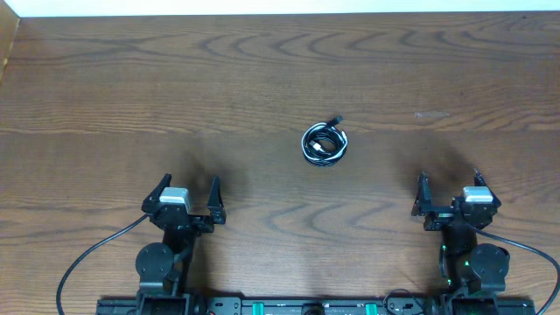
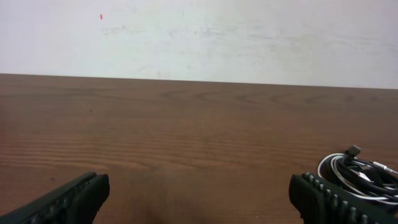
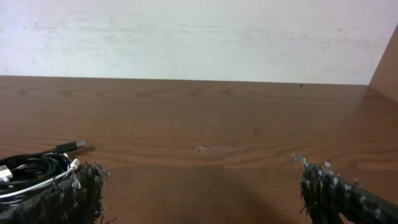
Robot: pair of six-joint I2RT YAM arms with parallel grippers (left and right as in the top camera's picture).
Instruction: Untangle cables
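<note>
The cables (image 1: 325, 143) lie as one small coiled bundle of black and white cords on the wooden table, near the middle, with a black plug sticking out at the top right. The bundle also shows at the right edge of the left wrist view (image 2: 362, 176) and at the left edge of the right wrist view (image 3: 34, 174). My left gripper (image 1: 186, 193) is open and empty, at the near left, well short of the bundle. My right gripper (image 1: 449, 188) is open and empty, at the near right, also apart from it.
The wooden table (image 1: 175, 87) runs back to a white wall (image 2: 199, 37). A raised wooden side edge stands at the far left (image 1: 7, 52) and another shows at the right in the right wrist view (image 3: 387, 62). Thick black arm cables trail by each base (image 1: 87, 258).
</note>
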